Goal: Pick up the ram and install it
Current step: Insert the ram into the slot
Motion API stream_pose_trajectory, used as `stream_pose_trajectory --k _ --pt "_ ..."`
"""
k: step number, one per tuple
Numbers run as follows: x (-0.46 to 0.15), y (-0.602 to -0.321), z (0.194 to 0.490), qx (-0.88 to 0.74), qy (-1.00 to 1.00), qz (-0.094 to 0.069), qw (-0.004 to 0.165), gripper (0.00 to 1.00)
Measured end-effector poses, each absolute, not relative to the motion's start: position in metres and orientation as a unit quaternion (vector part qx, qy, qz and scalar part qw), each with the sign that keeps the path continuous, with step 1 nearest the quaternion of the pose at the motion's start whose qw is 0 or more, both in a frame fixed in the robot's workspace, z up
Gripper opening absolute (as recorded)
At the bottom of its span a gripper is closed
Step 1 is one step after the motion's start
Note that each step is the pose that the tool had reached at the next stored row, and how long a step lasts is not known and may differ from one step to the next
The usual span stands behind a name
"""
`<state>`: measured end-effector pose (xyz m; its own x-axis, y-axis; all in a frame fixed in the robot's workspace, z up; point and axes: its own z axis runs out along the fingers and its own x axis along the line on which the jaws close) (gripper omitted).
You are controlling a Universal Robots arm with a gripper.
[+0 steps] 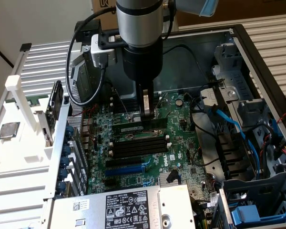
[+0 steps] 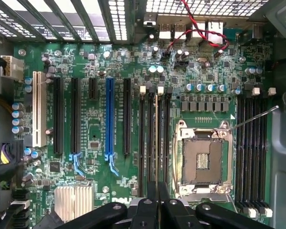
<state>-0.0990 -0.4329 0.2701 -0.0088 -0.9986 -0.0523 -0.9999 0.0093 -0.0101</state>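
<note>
gripper (image 2: 157,202): closed on the ram, pinching its thin edge
ram (image 2: 156,143): on edge between the fingertips, straight below the hand and in line with a black slot; whether it is seated, cannot tell
memory slots (image 2: 142,143): just beside the hand, flanking the ram
processor socket (image 2: 202,157): near the hand, past the slots, on the motherboard (image 2: 133,62)

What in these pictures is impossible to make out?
- Text on ram: too small, exterior view.
- Part of ram: hidden behind gripper, exterior view.
- Whether ram is fully seated: wrist view sees it edge-on.
- Upper part of arm: cut off by exterior view's top edge.
</note>
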Motion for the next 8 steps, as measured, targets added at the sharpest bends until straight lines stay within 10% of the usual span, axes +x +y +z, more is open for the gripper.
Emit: stream_pose_trajectory --k 8 --pt "-0.1002 -0.4330 0.2697 -0.704 0.710 0.015 0.022 0.12"
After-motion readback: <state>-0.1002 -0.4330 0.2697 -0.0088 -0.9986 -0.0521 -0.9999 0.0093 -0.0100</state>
